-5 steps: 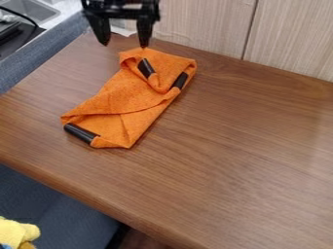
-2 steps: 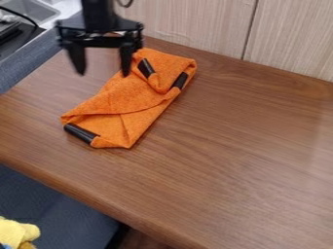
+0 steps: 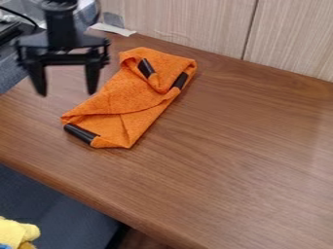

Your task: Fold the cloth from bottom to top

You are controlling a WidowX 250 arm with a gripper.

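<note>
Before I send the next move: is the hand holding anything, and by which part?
Nothing is held. The hand is open with nothing between its fingers, and the cloth lies on the table.

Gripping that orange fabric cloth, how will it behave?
The orange fabric cloth will probably flop, given its soft creases. Its loose overlapping folds may slip open if only one layer is pinched. The black end strips might be stiffer.

So it's a brown wood-grain table (image 3: pixel 240 155), rounded near edge, with a folded orange fabric cloth (image 3: pixel 127 99) with black bands (image 3: pixel 81 133) lying toward the left, plus some flat white strip (image 3: pixel 112 29) at the far edge.
</note>
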